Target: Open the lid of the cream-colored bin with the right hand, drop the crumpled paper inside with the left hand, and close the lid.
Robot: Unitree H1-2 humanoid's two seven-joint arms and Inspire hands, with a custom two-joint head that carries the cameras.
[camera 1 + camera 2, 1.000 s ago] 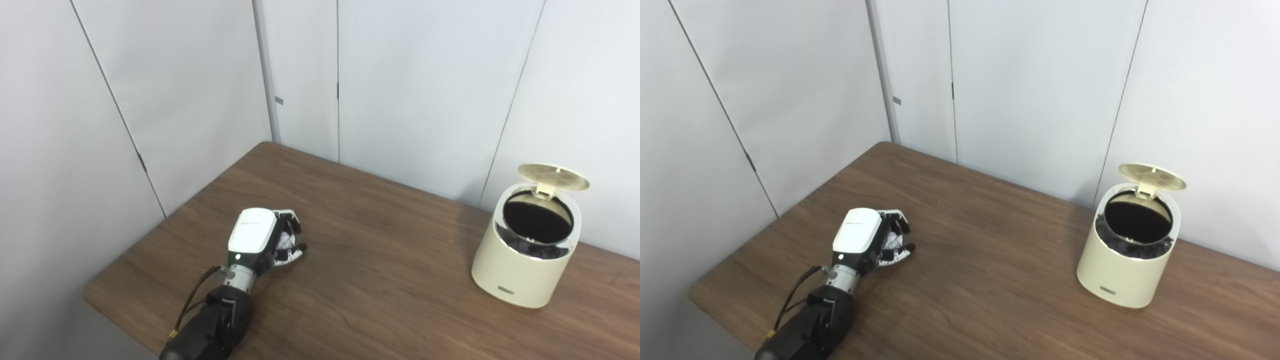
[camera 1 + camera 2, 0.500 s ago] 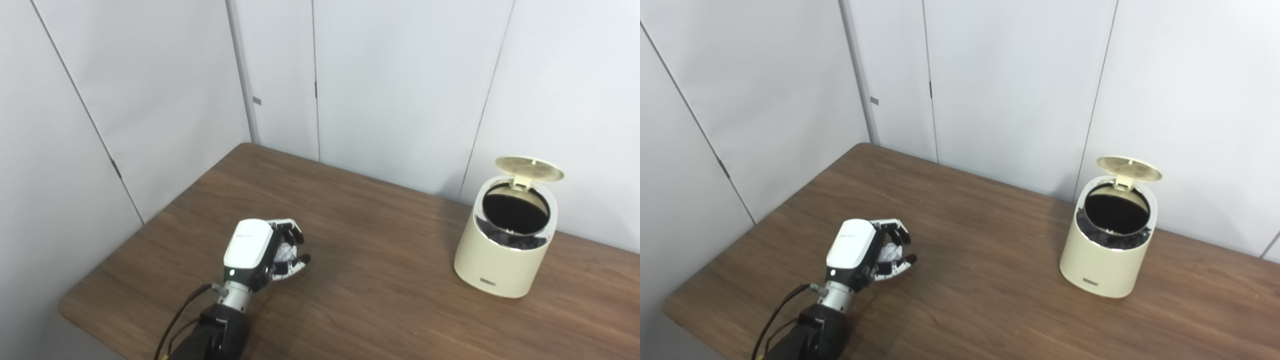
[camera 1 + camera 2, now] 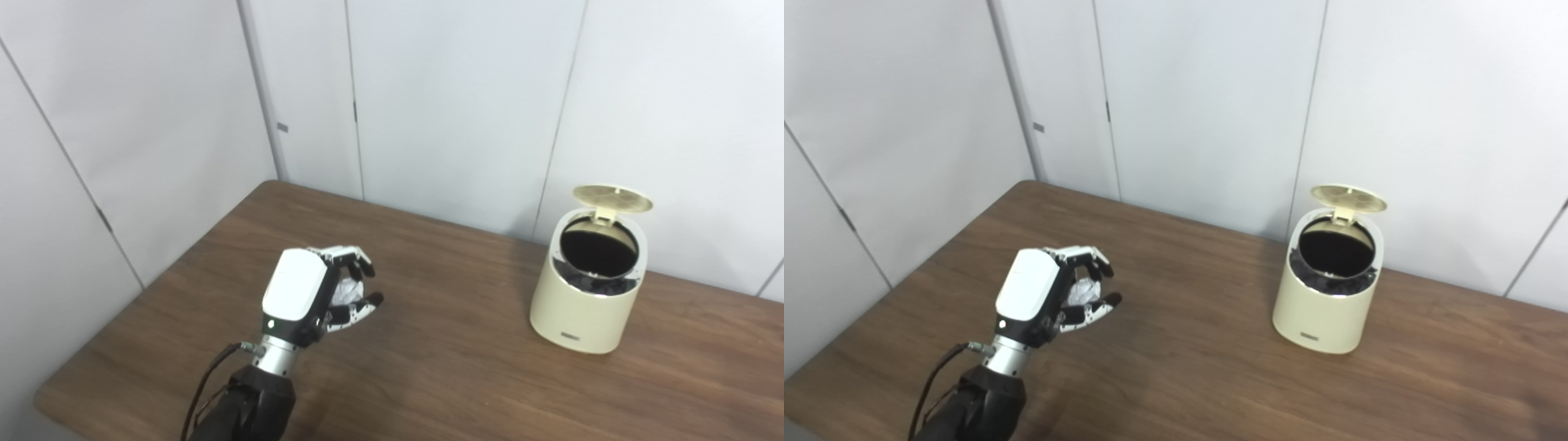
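Note:
The cream-colored bin stands at the right of the brown table, near the wall. Its round lid is tipped up at the back, and the dark inside shows. My left hand is well to the left of the bin, lifted a little above the table. Its fingers are curled around the white crumpled paper, which shows only between the fingers. My right hand is out of view.
White wall panels close off the back and left of the table. The table's left edge runs diagonally close to my left arm. Bare wood lies between the hand and the bin.
The camera has swung rightward, so the whole scene shifted left. My left hand has risen off the table with the crumpled paper in it. The bin's lid stays open.

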